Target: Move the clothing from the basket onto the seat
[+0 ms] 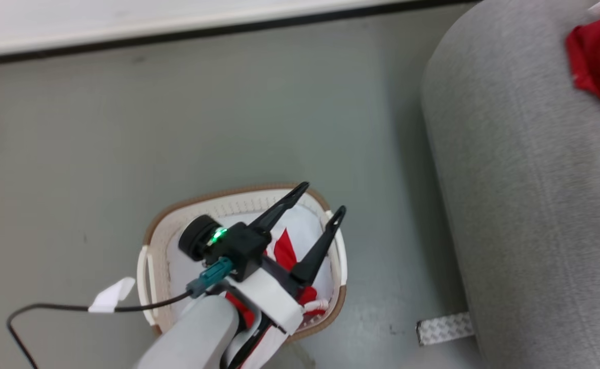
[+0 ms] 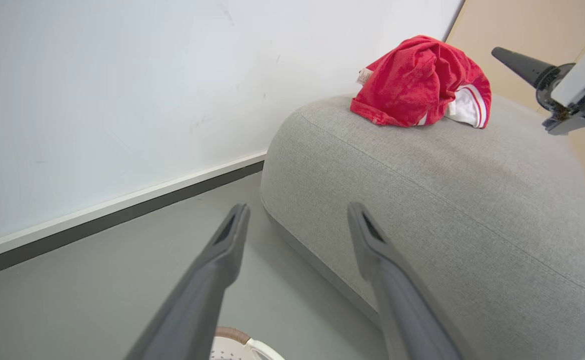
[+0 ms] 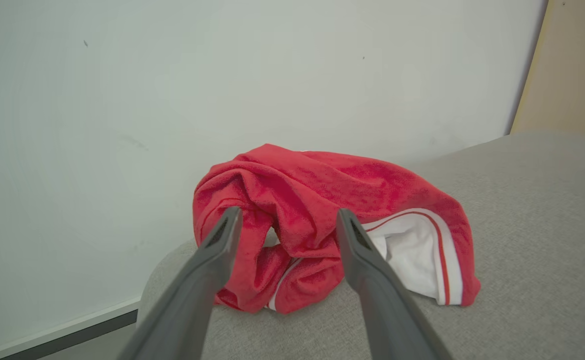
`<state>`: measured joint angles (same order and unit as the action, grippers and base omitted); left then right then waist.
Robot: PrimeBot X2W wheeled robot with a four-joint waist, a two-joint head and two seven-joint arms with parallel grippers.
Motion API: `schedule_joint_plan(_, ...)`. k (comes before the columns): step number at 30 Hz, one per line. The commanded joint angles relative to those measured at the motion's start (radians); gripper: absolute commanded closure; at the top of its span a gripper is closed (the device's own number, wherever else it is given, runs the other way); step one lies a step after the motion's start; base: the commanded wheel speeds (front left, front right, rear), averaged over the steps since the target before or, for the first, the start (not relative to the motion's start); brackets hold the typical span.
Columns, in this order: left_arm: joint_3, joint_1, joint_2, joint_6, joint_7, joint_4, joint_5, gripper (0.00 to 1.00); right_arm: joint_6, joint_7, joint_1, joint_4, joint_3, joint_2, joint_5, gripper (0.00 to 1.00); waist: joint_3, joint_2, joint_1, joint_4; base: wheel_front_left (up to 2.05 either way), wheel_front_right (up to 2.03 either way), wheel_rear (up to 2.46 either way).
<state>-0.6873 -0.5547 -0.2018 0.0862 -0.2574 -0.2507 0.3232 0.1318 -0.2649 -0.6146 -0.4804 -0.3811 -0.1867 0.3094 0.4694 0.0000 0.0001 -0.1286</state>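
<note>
The left gripper (image 1: 323, 198) hung above the basket (image 1: 218, 198), released, its two dark fingers spread wide with nothing between them. The basket stood on the grey floor (image 1: 177, 128), near the rounded end of the sofa (image 1: 525, 205) but not touching it. Inside, on the white liner (image 1: 307, 225), lay some red clothing (image 1: 284, 252), partly hidden under the gripper and its pale forearm. A black cable (image 1: 64, 307) with a white tag ran over the floor to the left of the basket, and a small patterned metal strip (image 1: 443, 328) lay at the sofa's foot.

A red garment (image 3: 322, 195) with white trim and stripes lay bunched on top of the sofa, close to the rounded edge at the end by the white wall (image 3: 222, 75). The right gripper (image 3: 288, 214) stood just before that heap, also released, with its fingers parted on either side of the front folds. Whether the tips touched the fabric could not be told, but nothing was grasped. In the left wrist view the heap sat at the sofa's far edge, with the right gripper just beside it
</note>
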Motion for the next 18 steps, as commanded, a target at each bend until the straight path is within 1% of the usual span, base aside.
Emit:
schedule_joint_plan(1,0.019,0.031,-0.007,-0.009,-0.008,-0.002,0.013,0.0,-0.002,0.001,0.053,0.04,0.012,0.017,-0.006,0.0,-0.066,0.0,-0.0001,-0.025,0.0,0.0,0.0)
schedule_joint_plan(4,0.053,0.069,0.001,-0.022,-0.007,0.005,0.028,0.0,-0.002,0.001,0.125,0.108,0.035,0.025,-0.023,0.0,-0.133,0.0,-0.0001,-0.024,0.0,0.0,0.0)
schedule_joint_plan(6,0.087,0.105,0.008,-0.032,-0.007,0.021,0.036,0.0,-0.002,0.001,0.172,0.149,0.055,0.042,-0.031,0.0,-0.173,0.0,-0.0001,-0.02,0.0,0.0,0.0)
schedule_joint_plan(9,0.147,0.172,0.015,-0.048,-0.007,0.04,0.033,0.0,-0.002,0.001,0.239,0.199,0.115,0.054,-0.028,0.0,-0.229,0.0,-0.0001,-0.009,0.0,0.0,0.0)
schedule_joint_plan(14,0.246,0.295,0.034,-0.053,-0.007,0.054,0.008,0.0,-0.002,0.001,0.349,0.262,0.204,0.064,-0.051,0.0,-0.323,0.0,-0.0001,0.025,0.0,0.0,0.0)
schedule_joint_plan(15,0.246,0.295,0.034,-0.053,-0.007,0.054,0.008,0.0,-0.002,0.001,0.349,0.262,0.204,0.064,-0.051,0.0,-0.323,0.0,-0.0001,0.025,0.0,0.0,0.0)
schedule_joint_plan(18,0.308,0.366,0.046,-0.051,-0.007,0.063,-0.012,0.0,-0.002,0.001,0.407,0.29,0.235,0.076,-0.054,0.0,-0.374,0.0,-0.0001,0.047,0.0,0.0,0.0)
